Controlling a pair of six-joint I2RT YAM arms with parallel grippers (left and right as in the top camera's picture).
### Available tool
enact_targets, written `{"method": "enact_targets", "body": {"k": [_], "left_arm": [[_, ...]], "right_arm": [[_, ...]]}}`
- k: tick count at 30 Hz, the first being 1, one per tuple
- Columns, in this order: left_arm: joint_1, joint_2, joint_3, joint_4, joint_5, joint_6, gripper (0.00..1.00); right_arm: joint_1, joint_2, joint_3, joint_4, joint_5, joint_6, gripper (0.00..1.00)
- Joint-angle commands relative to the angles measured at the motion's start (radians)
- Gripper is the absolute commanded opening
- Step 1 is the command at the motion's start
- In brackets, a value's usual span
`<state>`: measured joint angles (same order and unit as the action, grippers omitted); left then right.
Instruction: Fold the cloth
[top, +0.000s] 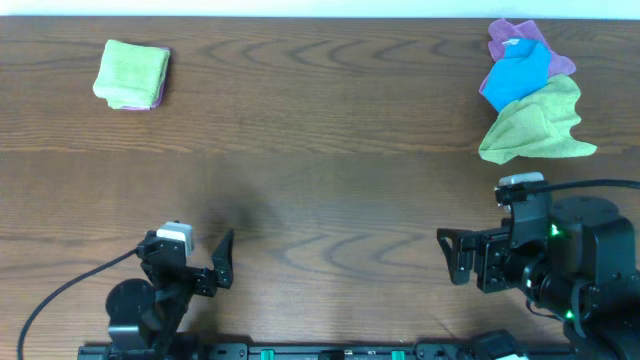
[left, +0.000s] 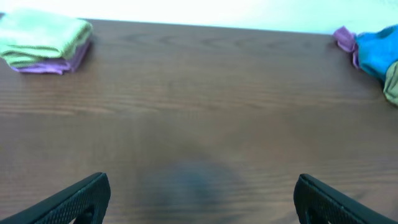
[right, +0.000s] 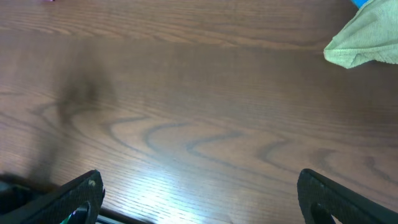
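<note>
While nothing is gripped, overhead: crumpled olive cloth (top: 537, 125) far right on table (top: 330, 150), blue cloth (top: 517, 72) beyond. Left wrist: left pincer (left: 199, 205) wide open, empty. Right wrist: right pincer (right: 205, 202) wide open, empty; best pinch olive cloth's near edge, drag it centreward.

Gripper (left: 202, 186) spread wide — folded cloths (left: 43, 38), upper left

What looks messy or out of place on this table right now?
The heap of cloths at the far right corner: purple, blue and olive pieces lie crumpled and bunched together. The folded stack at far left looks neat. Nothing spilled or damaged.
</note>
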<state>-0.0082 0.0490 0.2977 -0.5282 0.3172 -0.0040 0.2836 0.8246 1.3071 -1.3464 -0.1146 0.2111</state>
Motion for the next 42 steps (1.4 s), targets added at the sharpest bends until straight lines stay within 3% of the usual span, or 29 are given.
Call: {"method": "enact_targets", "body": {"k": [1, 16, 40, 42], "left_arm": [[-0.006, -0.04, -0.05, 0.027, 0.016, -0.011, 0.95], [-0.006, -0.045, -0.167, 0.069, 0.016, -0.03, 0.95], [-0.005, -0.045, -0.167, 0.069, 0.013, -0.018, 0.95], [-0.005, -0.045, -0.167, 0.069, 0.013, -0.018, 0.96]], "right_arm": [[-0.002, -0.002, 0.001, -0.002, 0.006, -0.003, 0.99], [-0.002, -0.002, 0.001, -0.001, 0.006, -0.003, 0.99], [-0.002, -0.002, 0.001, -0.005, 0.006, -0.003, 0.99], [0.0, -0.011, -0.006, 0.02, 0.085, -0.051, 0.99]]}}
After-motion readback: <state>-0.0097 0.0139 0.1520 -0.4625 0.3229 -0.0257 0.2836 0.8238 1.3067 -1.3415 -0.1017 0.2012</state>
